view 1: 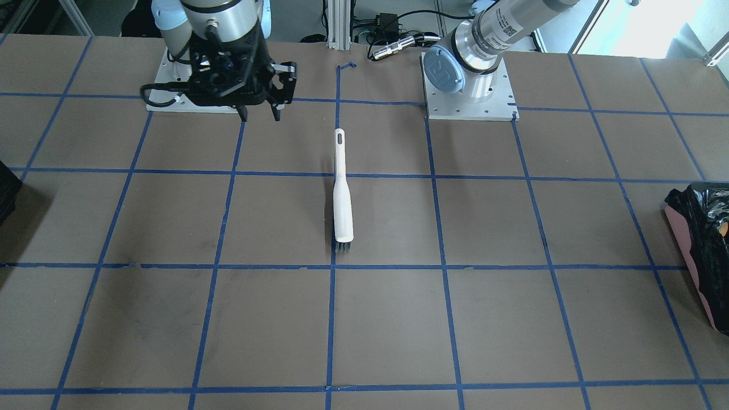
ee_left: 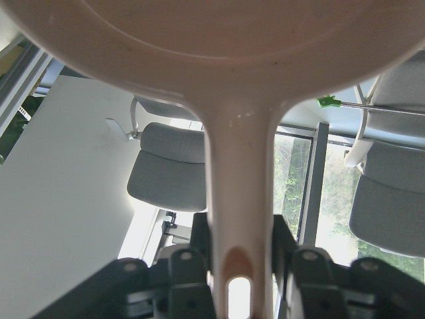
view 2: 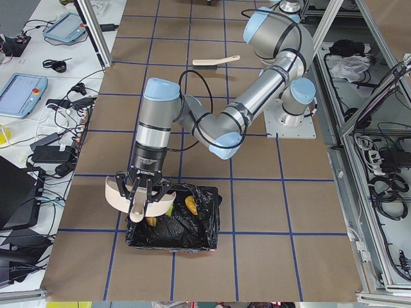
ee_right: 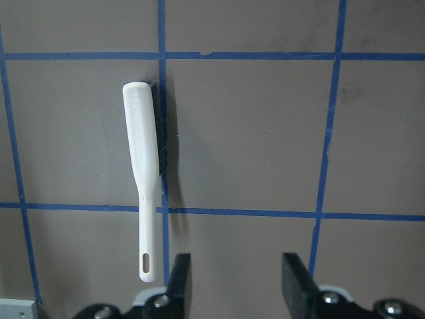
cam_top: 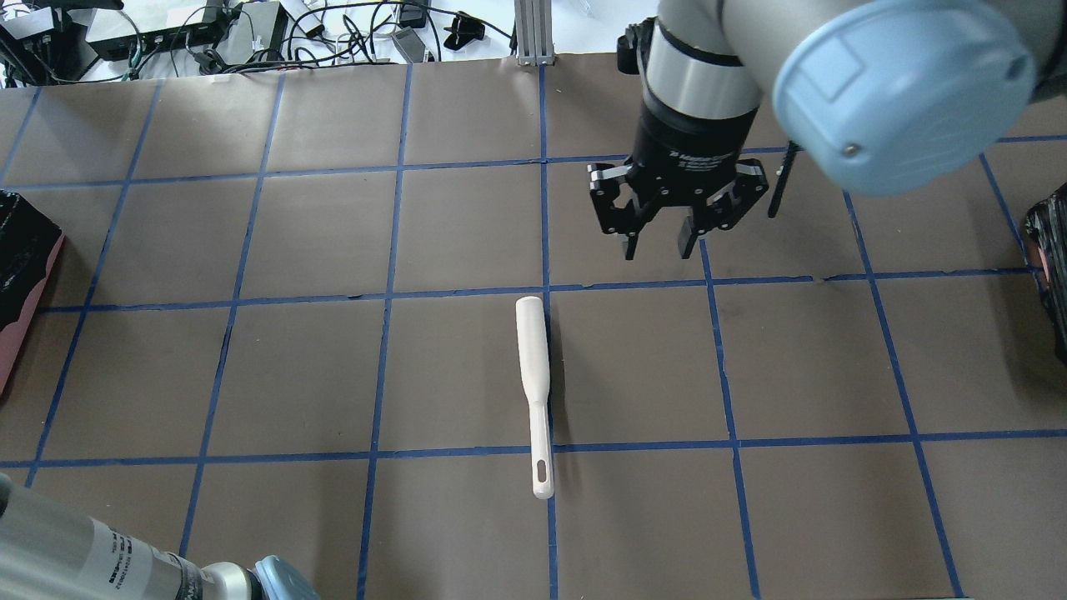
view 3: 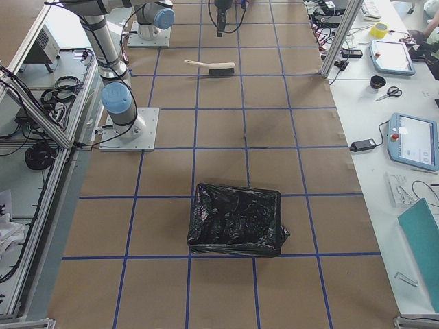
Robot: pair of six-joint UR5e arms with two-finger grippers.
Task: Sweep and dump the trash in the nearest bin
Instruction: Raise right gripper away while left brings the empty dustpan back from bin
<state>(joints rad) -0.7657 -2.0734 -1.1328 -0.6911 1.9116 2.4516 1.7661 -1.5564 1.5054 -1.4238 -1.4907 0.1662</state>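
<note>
The bin point(view 2: 192, 234), lined with a crinkled black bag, stands at the table's end on my left; it also shows at the front-facing view's right edge point(view 1: 703, 222) and the overhead view's left edge point(cam_top: 21, 250). An orange lump point(view 2: 191, 205) and yellowish pieces point(view 2: 168, 209) of trash lie inside it. My left gripper point(view 2: 142, 200) is shut on the handle point(ee_left: 238, 219) of the white dustpan point(view 2: 119, 192), held tilted over the bin's corner. My right gripper point(cam_top: 654, 246) is open and empty above the table, beside the white brush point(cam_top: 532, 358).
The brush point(view 1: 343, 193) lies flat at the table's middle on a blue tape line, handle toward my base. A second black-lined container point(view 3: 236, 219) stands at the end on my right. Both arm bases point(view 1: 470, 97) stand at the table's back edge.
</note>
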